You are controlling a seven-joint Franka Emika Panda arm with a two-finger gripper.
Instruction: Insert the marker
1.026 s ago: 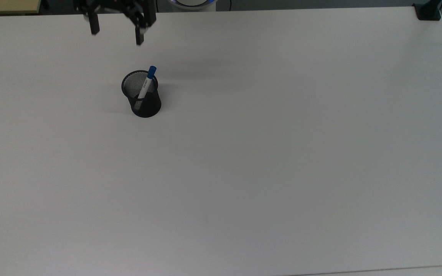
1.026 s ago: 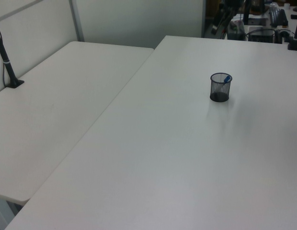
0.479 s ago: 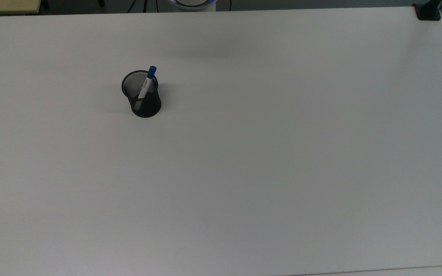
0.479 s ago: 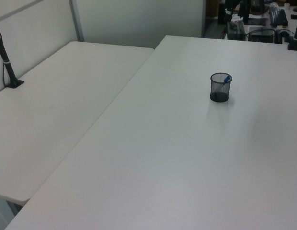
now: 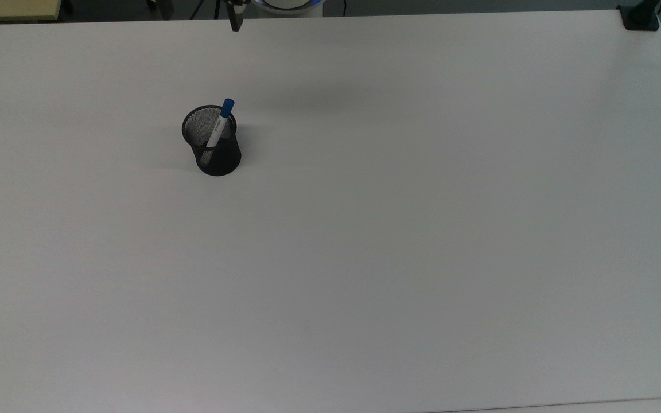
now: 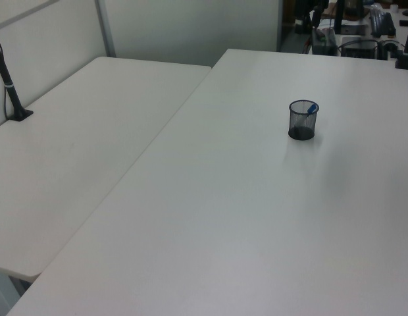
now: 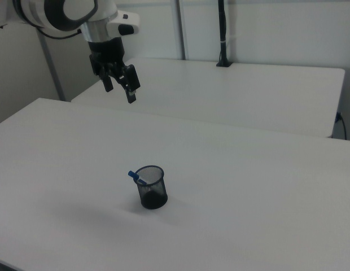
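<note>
A black mesh cup [image 5: 213,150] stands upright on the white table [image 5: 399,241]. The marker [image 5: 216,127], white with a blue cap, leans inside the cup, its cap poking over the rim toward the top view's upper right. The left view has the cup [image 6: 302,121] far right with the marker's blue cap [image 6: 312,108] at its rim. In the right view the cup [image 7: 152,188] sits mid-table and the marker [image 7: 135,176] sticks out on the right view's left. My gripper [image 7: 119,89] hangs open and empty, high above and beyond the cup. One of its fingertips [image 5: 236,24] shows at the top view's upper edge.
A black clamp mount [image 5: 640,17] sits on the table's corner at the top view's upper right. A second white table [image 6: 79,151] adjoins along the left view's left, with a black post [image 6: 10,85] on it. Another black pole [image 7: 222,34] rises behind in the right view.
The open gripper has pulled away from the cup toward the top view's upper edge and shifted right. The marker and cup have not moved.
</note>
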